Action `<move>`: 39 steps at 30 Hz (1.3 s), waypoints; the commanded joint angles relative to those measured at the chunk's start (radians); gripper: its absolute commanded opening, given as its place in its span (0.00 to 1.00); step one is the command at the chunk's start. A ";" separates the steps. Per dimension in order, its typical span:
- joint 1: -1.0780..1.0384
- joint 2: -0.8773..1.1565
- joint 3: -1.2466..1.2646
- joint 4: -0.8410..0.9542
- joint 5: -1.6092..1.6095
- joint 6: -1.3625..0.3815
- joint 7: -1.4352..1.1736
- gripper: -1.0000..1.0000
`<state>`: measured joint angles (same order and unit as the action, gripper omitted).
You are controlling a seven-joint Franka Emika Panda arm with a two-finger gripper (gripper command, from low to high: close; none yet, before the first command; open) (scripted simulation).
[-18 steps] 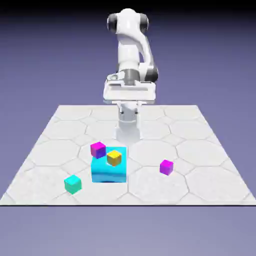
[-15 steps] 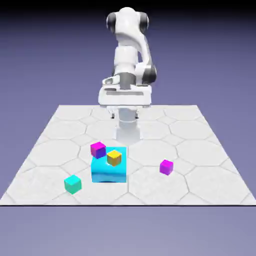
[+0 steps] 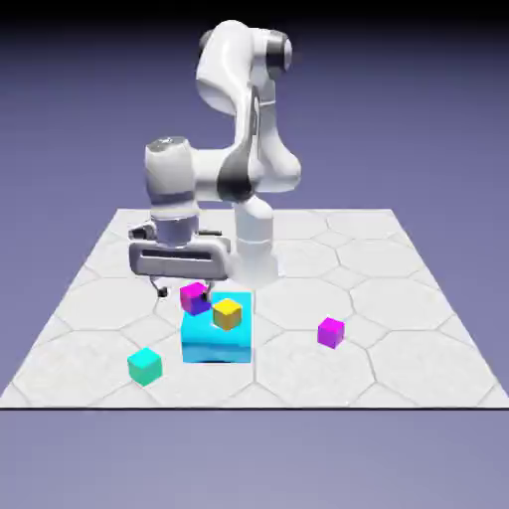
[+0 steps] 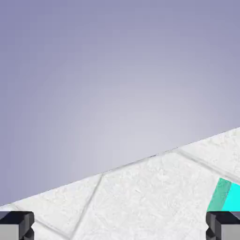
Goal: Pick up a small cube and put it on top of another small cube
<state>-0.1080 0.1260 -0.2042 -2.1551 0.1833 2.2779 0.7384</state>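
The small teal-green cube lies near the table's front edge, on the exterior view's left. My gripper hangs open above the table, behind that cube and just over the magenta cube. Nothing is between the fingers. A yellow cube rests on top of the large cyan block. A purple cube sits alone to the exterior view's right. In the hand view the grey fingertips stand far apart, and a teal-and-cyan corner shows at the right edge; which cube it belongs to I cannot tell.
The white tiled table ends shortly in front of the teal cube. Its edge runs slanted across the hand view, with the backdrop beyond. The arm's base column stands behind the cyan block.
The arm has swung from the table's middle toward the exterior view's left and dropped low. The hand now hangs just over the magenta cube. The cubes have not moved.
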 commanded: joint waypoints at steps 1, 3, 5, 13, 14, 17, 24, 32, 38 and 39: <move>-0.004 0.036 -0.011 0.034 0.010 -0.040 0.000 0.50; -0.016 0.109 -0.032 0.102 0.029 -0.119 0.000 0.50; -0.029 0.181 -0.053 0.171 0.048 -0.198 -0.001 0.50; -0.078 0.471 -0.138 0.443 0.124 -0.514 -0.002 0.50; -0.084 0.507 -0.149 0.477 0.134 -0.553 -0.002 0.50; -0.102 0.616 -0.181 0.580 0.162 -0.672 -0.002 0.50; -0.124 0.791 -0.229 0.708 0.213 -0.828 -0.009 0.50; -0.111 0.792 -0.225 0.652 0.221 -0.775 -0.018 0.00; -0.056 0.666 -0.180 0.625 0.082 -0.840 -0.061 0.00; -0.034 0.629 -0.165 0.590 0.046 -0.833 -0.077 0.00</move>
<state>-0.1419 0.7555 -0.3689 -1.5648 0.2314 1.4448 0.6615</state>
